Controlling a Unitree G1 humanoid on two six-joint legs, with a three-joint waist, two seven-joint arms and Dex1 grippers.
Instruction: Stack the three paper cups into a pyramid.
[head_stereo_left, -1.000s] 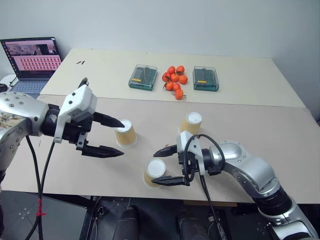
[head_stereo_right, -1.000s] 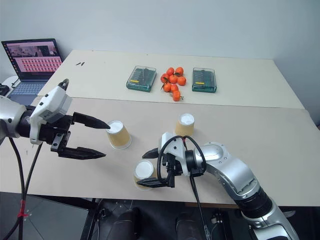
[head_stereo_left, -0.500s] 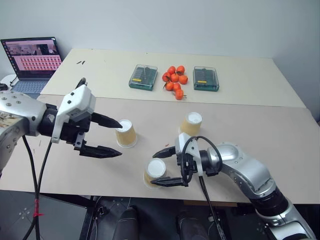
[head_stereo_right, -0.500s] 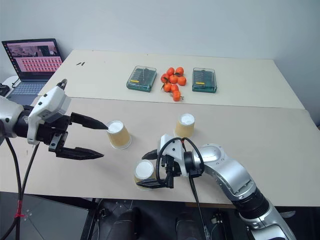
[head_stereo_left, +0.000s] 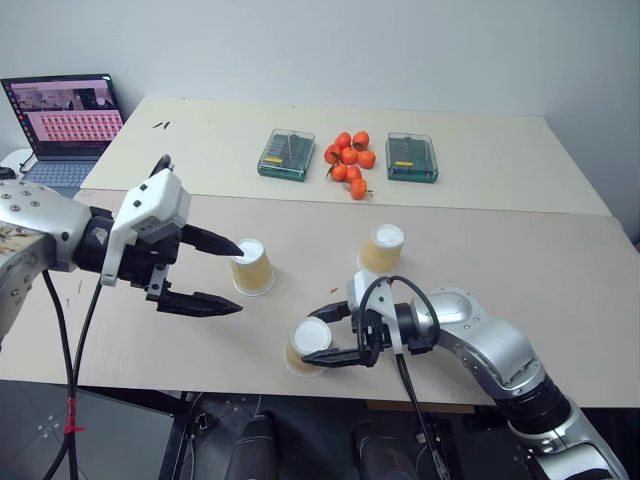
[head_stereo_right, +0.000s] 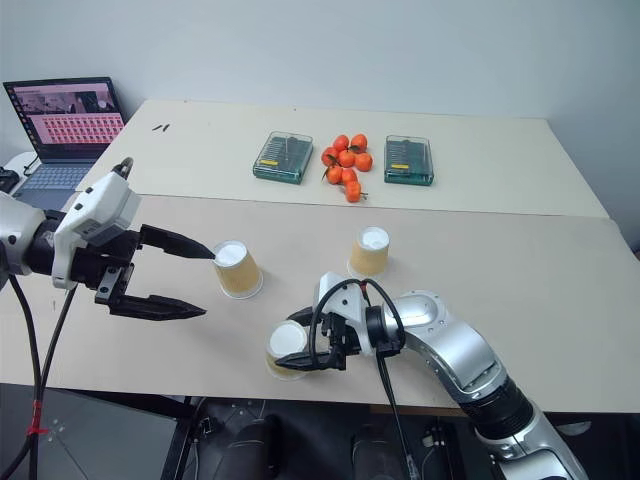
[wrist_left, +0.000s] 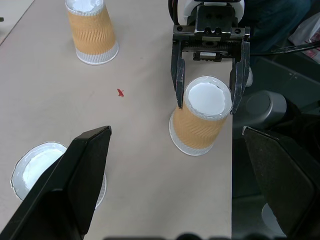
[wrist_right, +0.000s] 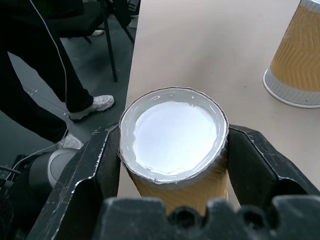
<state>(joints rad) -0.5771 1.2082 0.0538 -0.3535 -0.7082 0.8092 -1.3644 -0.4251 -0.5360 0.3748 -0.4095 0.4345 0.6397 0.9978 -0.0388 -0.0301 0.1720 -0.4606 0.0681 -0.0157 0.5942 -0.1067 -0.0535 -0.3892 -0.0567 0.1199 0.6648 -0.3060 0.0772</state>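
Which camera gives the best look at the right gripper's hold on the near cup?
The right wrist view: both fingers press the near cup just under its white base. The left wrist view shows the same hold head-on, the eye views from afar.

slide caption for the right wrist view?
Right gripper shut on an upside-down paper cup at the table's front edge, a second cup standing nearby.

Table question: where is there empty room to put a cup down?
Bare table lies right of the far cup, and between that cup and the left cup. The near edge is crowded: the right tool grips the near cup.
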